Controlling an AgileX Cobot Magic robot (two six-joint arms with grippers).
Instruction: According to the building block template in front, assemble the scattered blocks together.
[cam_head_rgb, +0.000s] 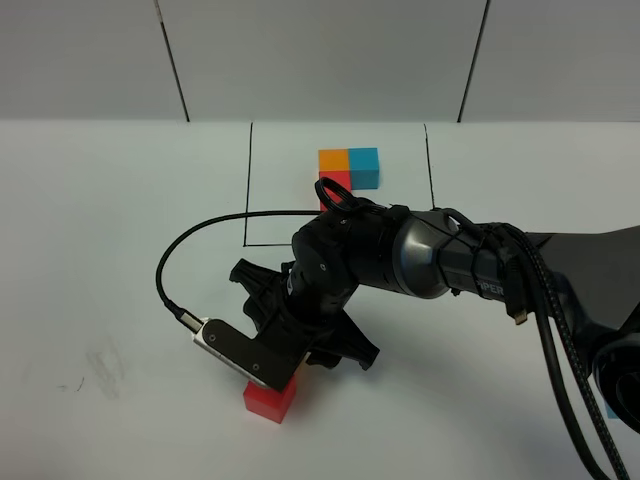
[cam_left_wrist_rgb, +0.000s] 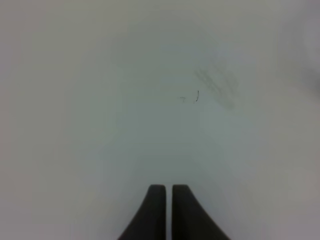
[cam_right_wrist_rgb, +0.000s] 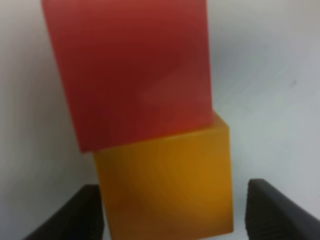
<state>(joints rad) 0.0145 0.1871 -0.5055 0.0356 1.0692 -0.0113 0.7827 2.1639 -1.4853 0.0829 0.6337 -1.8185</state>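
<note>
The building block template (cam_head_rgb: 348, 168) lies at the back inside a black-line rectangle (cam_head_rgb: 247, 180), its red cube partly hidden by the arm. Of the scattered blocks, a red cube (cam_head_rgb: 268, 398) (cam_right_wrist_rgb: 130, 70) rests near the front, and an orange cube (cam_right_wrist_rgb: 165, 190) touches it. My right gripper (cam_right_wrist_rgb: 172, 205) reaches across to them and stands open, one finger on each side of the orange cube. The right fingertip (cam_right_wrist_rgb: 277, 210) is clearly off it. From above, the wrist covers most of the orange cube (cam_head_rgb: 297, 373). My left gripper (cam_left_wrist_rgb: 166, 205) is shut and empty over bare table.
The right arm (cam_head_rgb: 440, 255) and its black cable loop (cam_head_rgb: 175, 270) span the middle of the white table. Faint smudges (cam_head_rgb: 100, 365) (cam_left_wrist_rgb: 215, 82) mark the table at the left. A grey wall stands behind the table.
</note>
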